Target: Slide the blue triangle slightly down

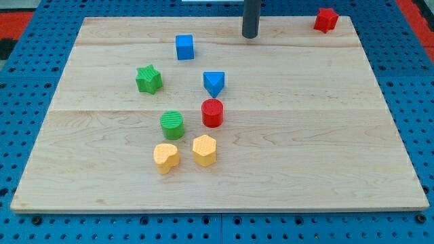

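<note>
I am looking down at a pale wooden tabletop (305,163) sitting on a blue board full of little holes (413,95).

Starting at the view's left, a green star block (148,78) is lying by itself. Lower down, a yellow heart block (166,157) is sitting near the view's bottom, and a green round block (172,125) is sitting just above it. A blue cube (184,47) is resting higher up, near the view's top.

Moving on, a yellow six-sided block (204,150) is sitting just beside the heart, on its right. A red round block (212,112) is standing above that one.

The blue triangle (213,83) is the one I am caring about. It is bright blue, with a flat top, and one corner is pointing toward the view's bottom. It is sitting near the middle of the tabletop, just above the red round block, very close to it. It is to the right of the green star and below the blue cube.

My tip (250,35) is the bottom end of a dark rod. It is hanging near the view's top, up and to the right of the blue triangle, and apart from it. It is not touching any block. There is no gripper on this arm, so nothing is being held.

Far at the view's right, a red block (326,19) is sitting in the top corner; I cannot tell its shape for sure.
</note>
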Motion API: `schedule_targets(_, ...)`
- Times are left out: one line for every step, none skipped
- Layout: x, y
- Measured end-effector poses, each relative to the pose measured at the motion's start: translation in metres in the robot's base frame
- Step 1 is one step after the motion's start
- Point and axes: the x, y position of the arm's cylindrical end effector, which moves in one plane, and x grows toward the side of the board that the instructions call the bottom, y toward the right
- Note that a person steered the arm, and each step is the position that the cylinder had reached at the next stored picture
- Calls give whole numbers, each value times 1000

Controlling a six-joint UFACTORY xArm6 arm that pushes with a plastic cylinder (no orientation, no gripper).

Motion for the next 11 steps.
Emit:
schedule_targets(5, 0)
schedule_targets(8, 0)
schedule_targets(18, -1)
schedule_targets(37, 0)
schedule_targets(47, -5)
schedule_targets(58, -25)
schedule_targets(74, -67)
schedule_targets(94, -92)
schedule_targets(119, -93)
schedule_targets(139, -114)
schedule_targets(156, -135)
